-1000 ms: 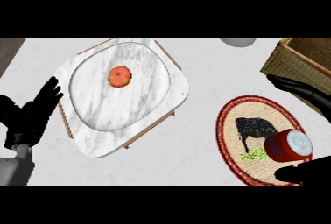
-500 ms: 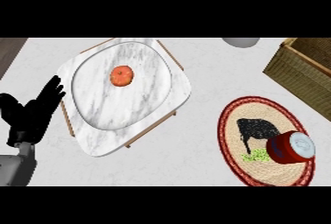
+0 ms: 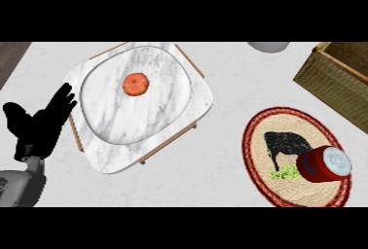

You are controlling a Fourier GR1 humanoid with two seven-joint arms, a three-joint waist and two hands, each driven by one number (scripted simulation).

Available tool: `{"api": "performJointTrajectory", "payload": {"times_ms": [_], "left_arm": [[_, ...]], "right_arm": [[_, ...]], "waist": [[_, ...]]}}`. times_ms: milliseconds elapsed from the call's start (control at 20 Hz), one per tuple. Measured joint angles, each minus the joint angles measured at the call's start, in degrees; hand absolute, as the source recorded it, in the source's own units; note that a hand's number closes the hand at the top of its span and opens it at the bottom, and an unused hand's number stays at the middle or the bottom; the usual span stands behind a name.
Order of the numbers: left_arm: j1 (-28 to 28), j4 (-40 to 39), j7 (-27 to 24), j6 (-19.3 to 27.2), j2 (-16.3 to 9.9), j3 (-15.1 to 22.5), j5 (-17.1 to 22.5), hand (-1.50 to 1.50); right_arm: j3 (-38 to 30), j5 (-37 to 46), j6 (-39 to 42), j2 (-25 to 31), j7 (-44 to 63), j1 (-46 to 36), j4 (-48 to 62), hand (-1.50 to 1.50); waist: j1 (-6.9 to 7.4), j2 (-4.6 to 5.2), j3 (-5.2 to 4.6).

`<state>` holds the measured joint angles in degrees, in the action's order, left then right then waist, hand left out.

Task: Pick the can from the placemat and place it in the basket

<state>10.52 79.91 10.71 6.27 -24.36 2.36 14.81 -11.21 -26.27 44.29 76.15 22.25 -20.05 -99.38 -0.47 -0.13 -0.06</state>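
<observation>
A red can [image 3: 324,164] with a pale lid stands upright on the round woven placemat [image 3: 287,126] at the lower right; nothing touches it. The wicker basket [image 3: 336,80] stands at the upper right, cut off by the view's edge. At the left edge my left hand [image 3: 39,124] rests open, fingers up, beside the marble board. No part of my right hand shows in the head view.
A marble board [image 3: 122,155] carries a large oval plate [image 3: 144,119] with an orange-red fruit [image 3: 136,84] on it, left of centre. A grey round object [image 3: 268,46] peeks in at the top edge.
My right hand, which hovered dark over the placemat's right side a second ago, has withdrawn out of view. The can has stayed where it was, and the left hand has moved a little to the right.
</observation>
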Motion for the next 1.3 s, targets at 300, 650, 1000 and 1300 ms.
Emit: {"api": "performJointTrajectory", "payload": {"times_ms": [300, 650, 1000, 1300], "left_arm": [[-1.02, -0.06, -0.04, -0.58, 0.08, -1.43, -0.41, 0.00], [-1.46, -0.24, -0.62, -1.61, 0.84, -2.38, -1.11, 0.00], [-0.01, -0.29, 0.36, -2.43, 1.74, -2.80, -2.28, 0.00], [1.87, -1.90, 0.28, -3.03, 2.51, -3.56, -3.31, 0.00]], "right_arm": [[-9.11, -1.06, 6.59, -3.86, -4.91, 6.58, 2.98, -1.50], [-17.63, 8.46, 8.39, -15.81, -13.49, 15.45, -0.03, -1.50], [-16.45, 23.76, 4.68, -28.77, -22.90, 20.24, -3.61, -1.50], [-11.42, 33.28, -1.88, -38.16, -29.10, 20.38, -2.10, -1.50]], "waist": [[-0.70, -0.13, 0.09], [-0.57, -0.07, 0.12], [0.13, 0.10, 0.12], [0.45, 0.18, 0.10]]}}
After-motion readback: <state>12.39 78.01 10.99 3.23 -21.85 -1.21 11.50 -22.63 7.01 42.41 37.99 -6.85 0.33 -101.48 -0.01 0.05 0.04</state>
